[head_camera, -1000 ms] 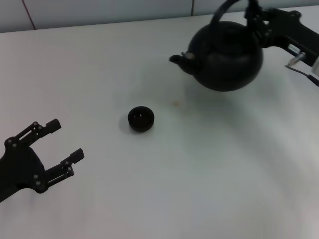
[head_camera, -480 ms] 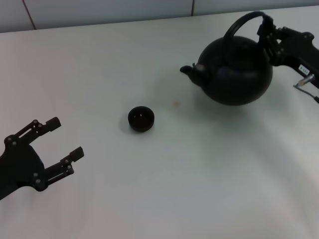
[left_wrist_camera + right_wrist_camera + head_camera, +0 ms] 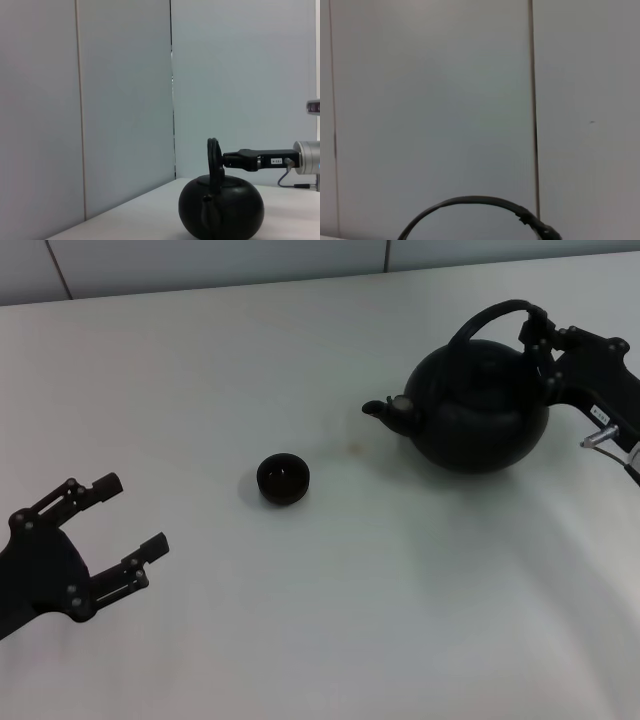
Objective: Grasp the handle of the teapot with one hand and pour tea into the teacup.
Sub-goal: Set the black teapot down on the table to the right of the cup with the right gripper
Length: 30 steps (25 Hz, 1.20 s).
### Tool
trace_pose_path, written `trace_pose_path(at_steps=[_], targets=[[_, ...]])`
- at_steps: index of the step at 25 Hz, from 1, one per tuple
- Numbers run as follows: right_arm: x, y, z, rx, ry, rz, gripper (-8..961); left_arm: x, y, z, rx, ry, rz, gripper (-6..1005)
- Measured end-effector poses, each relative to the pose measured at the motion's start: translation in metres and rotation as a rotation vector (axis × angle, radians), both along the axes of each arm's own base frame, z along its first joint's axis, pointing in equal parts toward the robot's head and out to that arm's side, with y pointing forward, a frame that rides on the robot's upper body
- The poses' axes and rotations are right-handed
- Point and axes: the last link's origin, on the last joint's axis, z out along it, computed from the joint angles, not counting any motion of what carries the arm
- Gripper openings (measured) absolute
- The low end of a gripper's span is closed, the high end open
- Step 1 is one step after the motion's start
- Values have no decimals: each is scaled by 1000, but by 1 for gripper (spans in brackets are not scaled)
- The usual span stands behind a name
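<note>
Right gripper [image 3: 540, 340] clamps the teapot [image 3: 480, 420] handle [image 3: 490, 315]; next, let go, leaving the teapot on the table; left gripper [image 3: 125, 530] idles, spread.

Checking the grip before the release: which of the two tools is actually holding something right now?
The right tool, clamped on the teapot's handle. The left tool hangs open near the table's front, holding nothing.

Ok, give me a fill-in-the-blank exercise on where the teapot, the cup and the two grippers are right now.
1. The right gripper is shut on the teapot's ____.
2. The teapot points its spout toward the robot's ____ side.
3. The teacup stands apart from the teapot, on the white ____.
4. The left gripper holds nothing, and its fingers are ____.

Missing words: handle; left; table; open
</note>
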Motion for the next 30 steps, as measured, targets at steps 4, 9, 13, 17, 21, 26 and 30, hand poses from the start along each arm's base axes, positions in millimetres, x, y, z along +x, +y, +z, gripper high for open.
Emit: trace_pose_path(at_steps=[4, 9, 13, 17, 21, 26, 30], targets=[[0, 0, -1, 9, -14, 3, 87, 0, 0, 0, 2, -1, 1, 806], [0, 2, -2, 6, -21, -7, 88, 0, 0, 0, 3, -3, 4, 806], [2, 3, -5, -6, -32, -27, 88, 0, 0, 0, 4, -3, 7, 805], [2, 3, -6, -15, -36, -26, 89, 0, 0, -1, 4, -4, 9, 805], [3, 4, -6, -13, -35, -34, 117, 0, 0, -1, 3, -6, 12, 805], [6, 2, -5, -8, -33, -47, 256, 0, 1, -2, 1, -7, 13, 806], [7, -1, -5, -3, -25, -43, 340, 0, 1, -2, 2, -6, 12, 806]])
